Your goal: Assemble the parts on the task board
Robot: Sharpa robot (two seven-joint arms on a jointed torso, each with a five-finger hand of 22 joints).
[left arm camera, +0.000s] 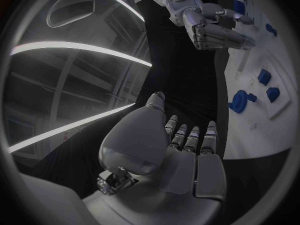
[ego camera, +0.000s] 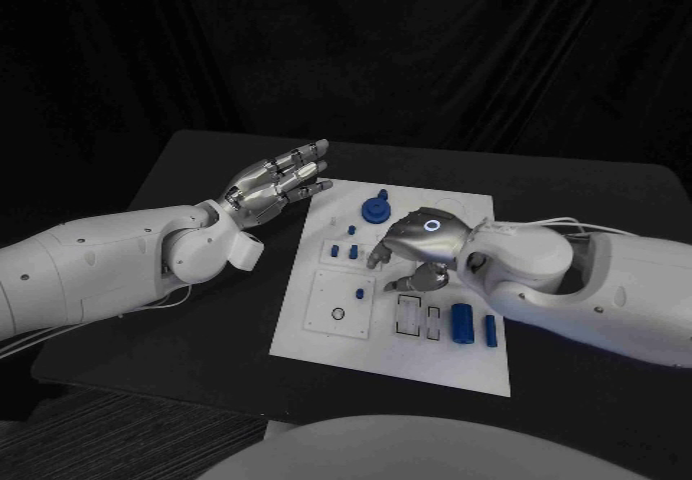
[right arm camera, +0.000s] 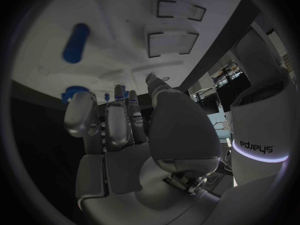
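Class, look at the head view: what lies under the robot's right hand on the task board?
The right hand hovers over the middle of the white task board. Small blue parts show just beside its fingers. Whatever sits directly beneath the palm is covered, so it cannot be told.

Left robot hand (left arm camera: 181, 155) beside task board (left arm camera: 262, 130)

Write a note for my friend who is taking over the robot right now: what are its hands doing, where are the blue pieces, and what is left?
Left robot hand: held open beside the far left edge of the white rectangular task board, holding nothing.
Right robot hand: over the middle of the board, fingers curled down, holding nothing.
Round blue knob part: at the board's far end.
Small blue block parts: on the board just left of the right robot hand.
Long blue bar parts: near the board's right edge.
Done: cannot tell.
Left: black-outlined slots look unfilled.
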